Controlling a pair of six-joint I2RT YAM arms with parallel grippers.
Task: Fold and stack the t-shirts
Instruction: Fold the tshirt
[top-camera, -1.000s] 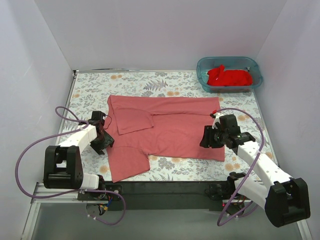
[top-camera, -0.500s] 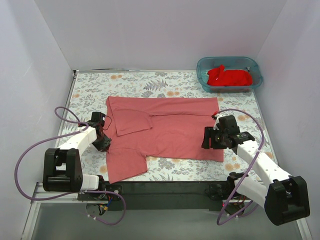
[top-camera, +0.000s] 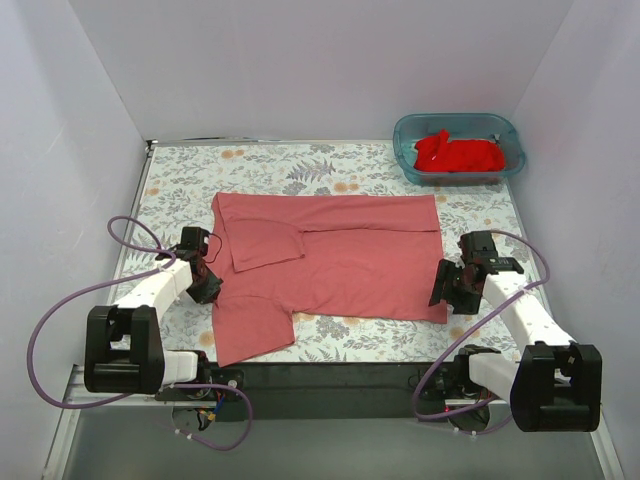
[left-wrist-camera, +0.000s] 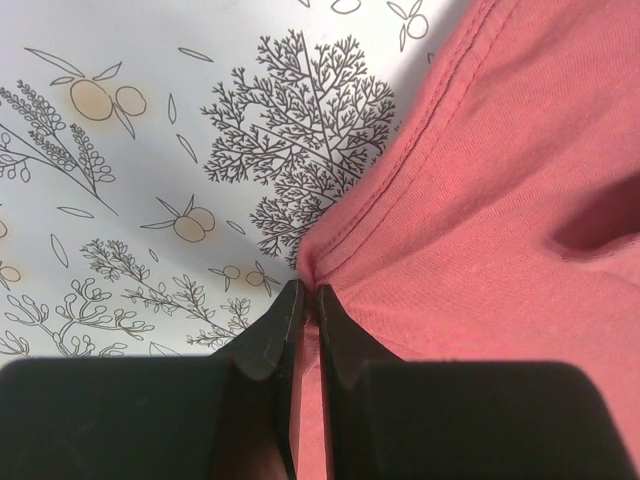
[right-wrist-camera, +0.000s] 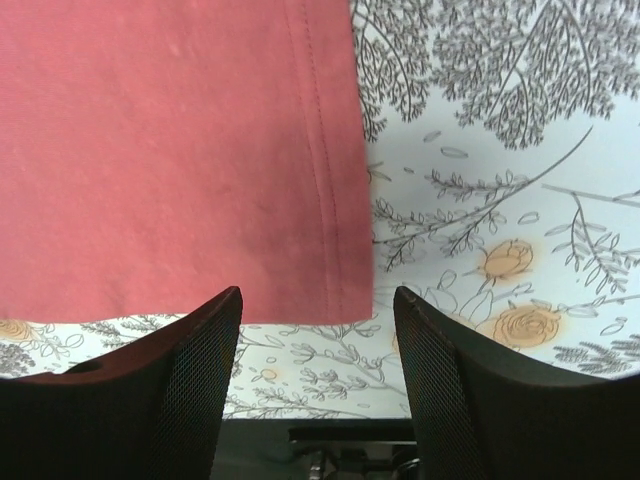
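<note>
1. The right gripper (top-camera: 447, 290) has backed off the salmon-red t-shirt (top-camera: 340, 262) and now sits just off its near right corner. Its jaws have spread wider and grip nothing; in the wrist view the hem corner lies flat between them.
2. The left gripper (top-camera: 205, 285) has snapped closed on the same shirt's left edge, by the near sleeve. The wrist view shows its fingertips (left-wrist-camera: 290, 310) pressed together with the stitched edge puckered at the tip, so it has hold of cloth.
3. The shirt's right hem lies flatter than a second ago. The shirt is spread on the table (top-camera: 180, 180), far sleeve folded in over the body, near sleeve sticking out.
4. The bright red t-shirt (top-camera: 458, 153) is bunched in the teal tub (top-camera: 460, 180), beyond the salmon shirt's far right corner. It is untouched.
5. My read: one side is gripped and the other is lining up on the hem corner. The next fold looks about to start. Folding is at an early stage and nothing is stacked yet.
</note>
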